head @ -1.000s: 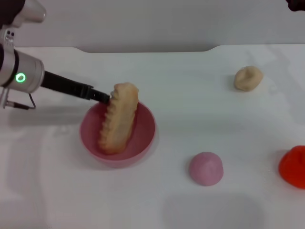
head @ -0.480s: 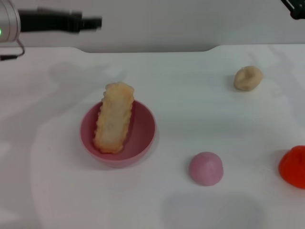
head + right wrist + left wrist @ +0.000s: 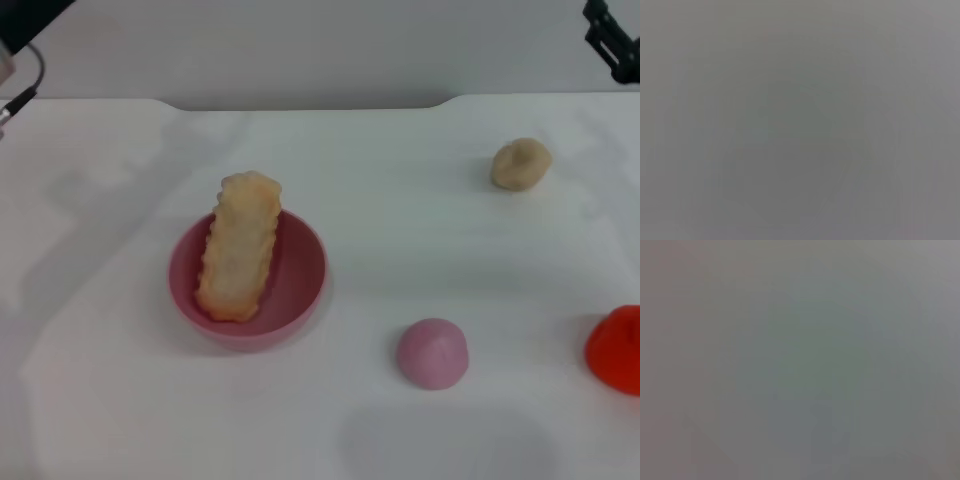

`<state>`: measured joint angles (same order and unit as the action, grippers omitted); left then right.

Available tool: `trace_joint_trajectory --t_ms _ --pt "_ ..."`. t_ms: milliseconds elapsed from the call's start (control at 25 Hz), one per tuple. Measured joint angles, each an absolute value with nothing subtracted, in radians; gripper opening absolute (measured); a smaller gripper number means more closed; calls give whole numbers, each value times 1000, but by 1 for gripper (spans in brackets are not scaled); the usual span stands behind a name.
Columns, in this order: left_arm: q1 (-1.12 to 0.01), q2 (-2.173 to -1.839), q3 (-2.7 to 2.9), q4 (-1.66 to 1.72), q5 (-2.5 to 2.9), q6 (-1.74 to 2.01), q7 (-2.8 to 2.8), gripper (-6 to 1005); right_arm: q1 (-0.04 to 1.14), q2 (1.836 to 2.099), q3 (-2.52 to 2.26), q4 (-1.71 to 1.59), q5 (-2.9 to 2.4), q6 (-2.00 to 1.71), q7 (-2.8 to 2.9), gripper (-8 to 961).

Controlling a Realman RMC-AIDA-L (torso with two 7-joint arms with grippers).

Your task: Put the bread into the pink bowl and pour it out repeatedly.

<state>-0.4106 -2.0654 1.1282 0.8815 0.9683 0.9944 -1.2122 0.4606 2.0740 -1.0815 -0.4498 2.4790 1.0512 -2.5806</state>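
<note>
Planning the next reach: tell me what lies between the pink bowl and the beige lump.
Nothing: in the head view, only bare white table lies between the pink bowl and the beige lump.

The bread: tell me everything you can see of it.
The bread is a long pale tan loaf with wavy, ridged edges and a plain, slightly rough top face. It lies in the pink bowl, tilted: its near end is down inside the bowl, and its far end rests on and sticks out over the far rim. Only the bowl touches it; no gripper is near it.
</note>
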Motion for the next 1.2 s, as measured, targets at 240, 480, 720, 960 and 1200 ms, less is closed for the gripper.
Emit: trace_joint_trajectory --t_ms 240,480,720,960,1200 --pt "-409 -2067 1163 567 513 1233 -716 594 411 2077 -972 -426 2479 1054 -2585 695" --pt "-417 -2074 1167 350 295 1384 -475 592 351 2079 -862 -425 2479 1082 -2586 695" --pt "-418 -2074 1167 260 222 1426 -421 592 318 2078 -760 -420 2479 1098 -2588 695" --pt "-416 -2074 1167 226 219 1429 -412 592 325 2075 -718 -375 2479 1117 -2597 695" --pt "-432 -2072 1167 204 218 1421 -393 592 331 2075 -695 -356 2479 1118 -2632 695"
